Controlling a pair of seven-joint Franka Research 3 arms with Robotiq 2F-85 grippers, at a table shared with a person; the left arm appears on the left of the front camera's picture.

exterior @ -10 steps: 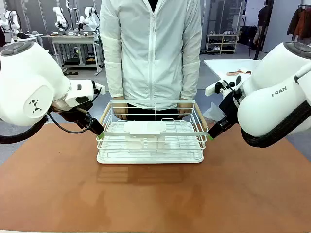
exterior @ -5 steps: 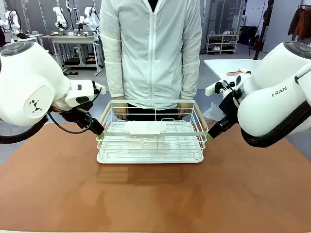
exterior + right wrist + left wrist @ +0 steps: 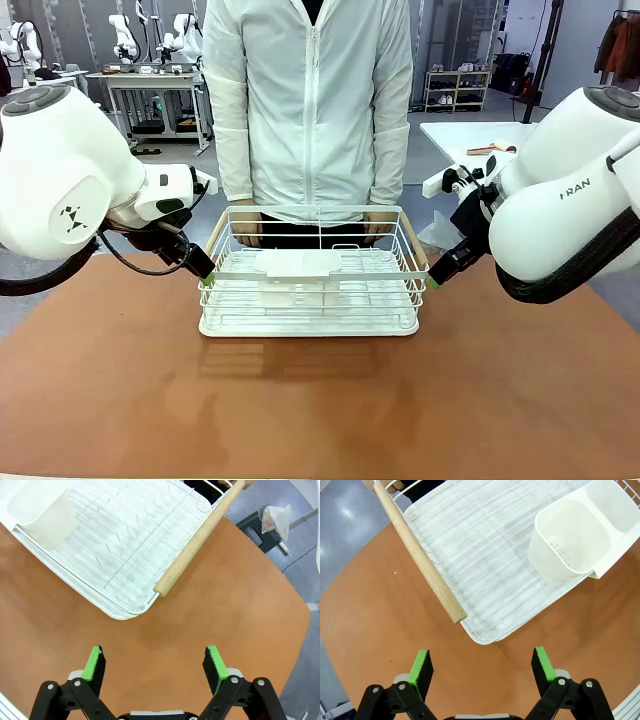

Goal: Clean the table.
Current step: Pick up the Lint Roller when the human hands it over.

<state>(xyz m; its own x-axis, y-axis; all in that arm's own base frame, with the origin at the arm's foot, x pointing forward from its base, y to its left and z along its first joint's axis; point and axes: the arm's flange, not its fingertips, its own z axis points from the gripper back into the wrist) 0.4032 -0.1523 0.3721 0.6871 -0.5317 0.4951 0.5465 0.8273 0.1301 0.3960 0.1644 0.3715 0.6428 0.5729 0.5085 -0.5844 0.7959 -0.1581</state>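
Note:
The reddish-brown table (image 3: 320, 400) carries a white wire basket (image 3: 310, 300) at its far middle. My left gripper (image 3: 204, 276) hangs open just off the basket's left end, above bare table (image 3: 380, 630); in the left wrist view (image 3: 482, 666) the wooden handle (image 3: 420, 562) lies ahead of the green pads (image 3: 421, 666), apart from them. Off the basket's right end my right gripper (image 3: 433, 278) is open too, and in the right wrist view (image 3: 154, 663) the other wooden handle (image 3: 197, 542) lies beyond its pads. Neither gripper holds anything.
A person in a white jacket stands at the far edge with both hands (image 3: 247, 228) at the basket's far rim. A white plastic cup holder (image 3: 570, 540) hangs inside the basket. A white-topped table (image 3: 470, 135) stands behind on the right.

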